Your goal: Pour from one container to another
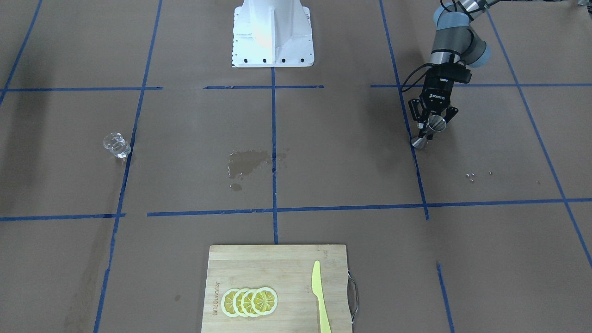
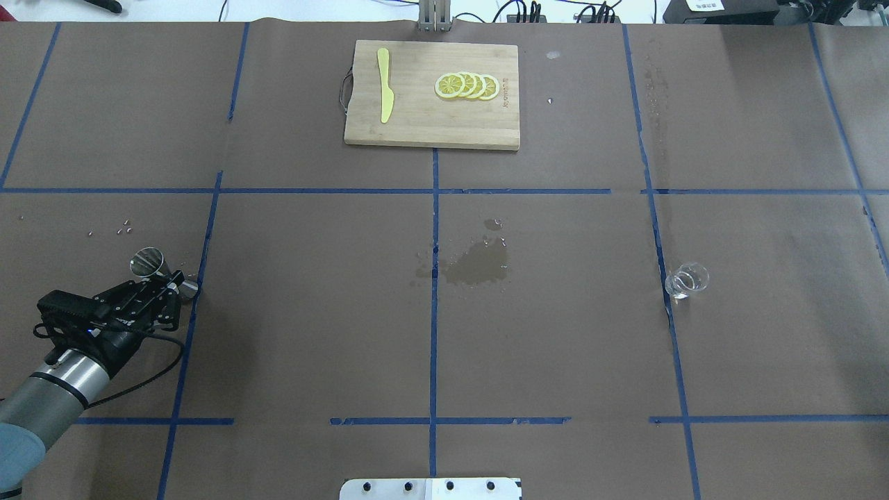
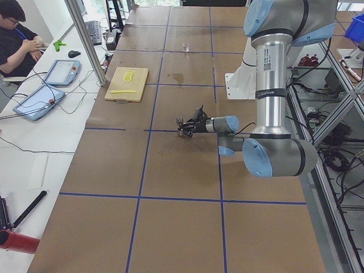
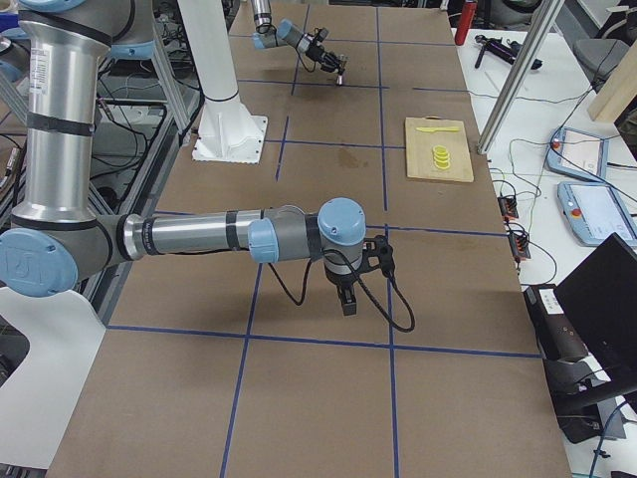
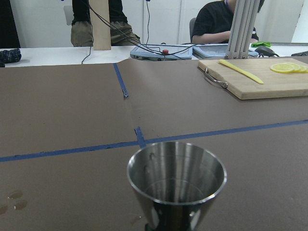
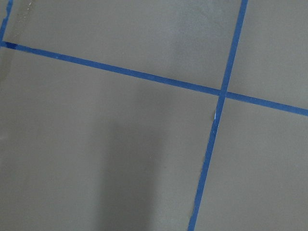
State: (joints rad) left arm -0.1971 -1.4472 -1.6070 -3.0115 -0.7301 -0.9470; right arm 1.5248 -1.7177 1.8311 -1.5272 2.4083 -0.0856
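Shiny steel jigger (image 5: 176, 185) sits closest in the left wrist view. Left gripper (image 1: 431, 129) holds it tilted, closed on its thin middle. Glass tumbler (image 1: 116, 144) is far off across the table (image 1: 351, 152), past a wet patch (image 1: 247, 163). Right gripper (image 4: 345, 299) hangs over the table; I cannot tell if its 2 fingers are open.

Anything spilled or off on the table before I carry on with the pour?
Yes: a wet puddle darkens the paper mid-table, with a smaller wet patch beside it, far from both the glass tumbler and the jigger that the left gripper clamps. A few small specks also lie near the jigger.
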